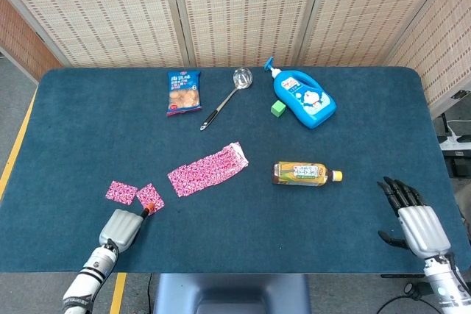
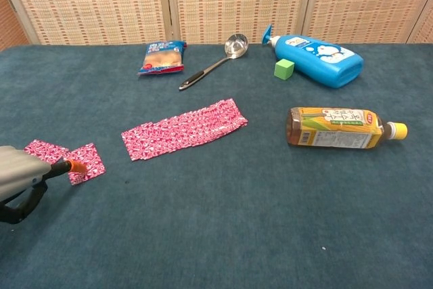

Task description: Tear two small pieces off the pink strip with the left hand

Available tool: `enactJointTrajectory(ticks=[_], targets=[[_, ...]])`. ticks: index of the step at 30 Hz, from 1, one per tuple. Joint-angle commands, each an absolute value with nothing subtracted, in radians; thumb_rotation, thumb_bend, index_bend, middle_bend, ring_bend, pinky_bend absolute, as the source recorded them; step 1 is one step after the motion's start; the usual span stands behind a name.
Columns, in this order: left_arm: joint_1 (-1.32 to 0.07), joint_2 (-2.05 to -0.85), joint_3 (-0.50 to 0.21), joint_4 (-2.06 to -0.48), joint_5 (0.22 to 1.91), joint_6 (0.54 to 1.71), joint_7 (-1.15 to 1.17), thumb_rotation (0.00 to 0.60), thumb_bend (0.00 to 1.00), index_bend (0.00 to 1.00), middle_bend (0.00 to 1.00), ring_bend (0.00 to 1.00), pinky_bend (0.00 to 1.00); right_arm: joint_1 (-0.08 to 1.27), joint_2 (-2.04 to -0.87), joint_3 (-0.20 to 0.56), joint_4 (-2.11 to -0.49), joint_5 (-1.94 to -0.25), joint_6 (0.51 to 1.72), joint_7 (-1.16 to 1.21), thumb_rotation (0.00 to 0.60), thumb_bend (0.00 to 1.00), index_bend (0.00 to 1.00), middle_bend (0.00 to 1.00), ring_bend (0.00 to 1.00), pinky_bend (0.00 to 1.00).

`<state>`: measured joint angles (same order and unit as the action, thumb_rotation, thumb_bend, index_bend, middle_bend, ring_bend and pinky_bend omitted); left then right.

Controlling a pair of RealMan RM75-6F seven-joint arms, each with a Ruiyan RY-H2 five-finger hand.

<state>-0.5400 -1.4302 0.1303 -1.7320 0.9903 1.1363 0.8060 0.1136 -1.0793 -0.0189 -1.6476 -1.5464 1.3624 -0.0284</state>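
Open dark-blue tabletop (image 1: 88, 130) left of and in front of long pink patterned strip (image 1: 207, 170). Two torn pink squares (image 1: 136, 194) near front-left edge, just beside left hand (image 1: 122, 227). Yellow-labelled tea bottle (image 1: 306, 173) on its side blocks right of strip. Snack packet (image 1: 183, 92), metal ladle (image 1: 226, 97), blue lotion bottle (image 1: 302, 97), green cube (image 1: 277, 108) line far edge.
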Motion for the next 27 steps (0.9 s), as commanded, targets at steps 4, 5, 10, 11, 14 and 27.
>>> enactJointTrajectory(ticks=[4,5,10,11,14,27], targets=[[-0.52,-1.404,0.146,-1.765,1.018,1.152,0.795,0.6,0.82,0.23,0.68,0.74,0.72,0.114,-1.08,-0.02,-1.648,-1.545,1.36,-0.032,0.6,0.09,0.0,0.0,0.0,0.11],[-0.518,-1.402,0.147,-1.767,1.02,1.151,0.792,0.6,0.82,0.24,0.68,0.74,0.72,0.114,-1.08,-0.02,-1.648,-1.546,1.361,-0.032,0.6,0.09,0.0,0.0,0.0,0.11],[-0.513,-1.411,0.138,-1.756,1.034,1.153,0.783,0.6,0.82,0.23,0.68,0.74,0.72,0.114,-1.08,-0.02,-1.648,-1.544,1.358,-0.033,0.6,0.09,0.0,0.0,0.0,0.11],[-0.512,-1.411,0.137,-1.759,1.033,1.153,0.786,0.6,0.82,0.23,0.68,0.74,0.72,0.114,-1.08,-0.02,-1.649,-1.544,1.358,-0.033,0.6,0.09,0.0,0.0,0.0,0.11],[-0.511,-1.401,0.14,-1.781,1.026,1.151,0.8,0.6,0.82,0.23,0.68,0.74,0.72,0.114,-1.08,-0.019,-1.649,-1.545,1.36,-0.032,0.6,0.09,0.0,0.0,0.0,0.11],[-0.494,-1.356,0.157,-1.874,0.975,1.189,0.876,0.6,0.82,0.3,0.68,0.74,0.72,0.113,-1.079,-0.02,-1.647,-1.549,1.364,-0.029,0.6,0.09,0.0,0.0,0.0,0.11]])
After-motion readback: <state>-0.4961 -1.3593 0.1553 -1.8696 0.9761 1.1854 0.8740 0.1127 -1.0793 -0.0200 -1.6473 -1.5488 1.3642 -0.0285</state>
